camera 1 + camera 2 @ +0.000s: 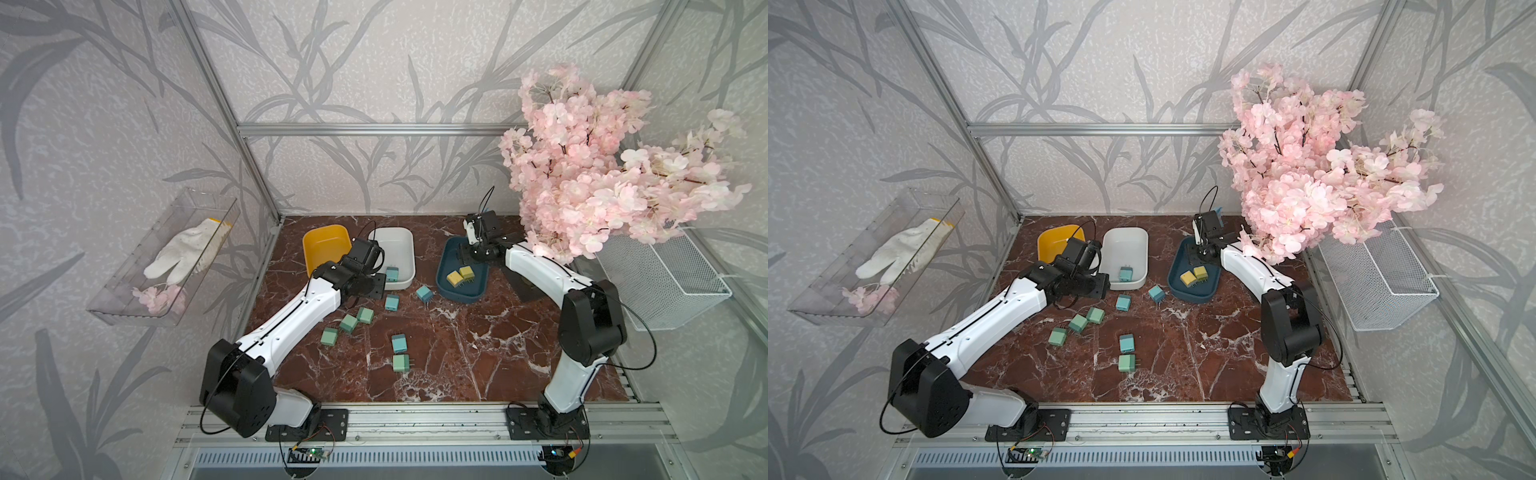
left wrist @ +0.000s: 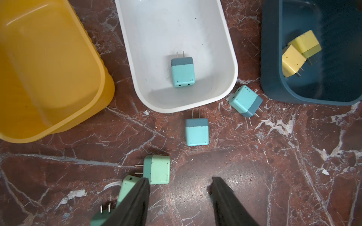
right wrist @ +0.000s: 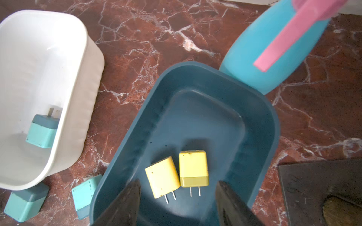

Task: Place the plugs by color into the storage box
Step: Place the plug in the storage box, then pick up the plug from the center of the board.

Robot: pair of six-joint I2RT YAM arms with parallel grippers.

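In the left wrist view, the left fingers [image 2: 225, 203] were seen parted and empty over the worktop [image 2: 274, 156], short of the white box [image 2: 232, 64]. One blue plug [image 2: 183, 72] was seen lying inside that box. Two more blue plugs [image 2: 196, 132] were seen just outside its rim, and green plugs [image 2: 156, 170] farther out. Right of the white box, the right fingers [image 3: 121, 205] were spread, gripping nothing, above the dark blue box [image 3: 195, 121], in which two yellow plugs [image 3: 162, 177] were seen side by side.

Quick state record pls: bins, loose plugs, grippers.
yellow bin: no plugs visible
white bin: one light blue plug
dark blue bin: two yellow plugs
loose on marble table: four green plugs, three light blue plugs visible
left gripper: open, empty
right gripper: open, empty, over dark blue bin
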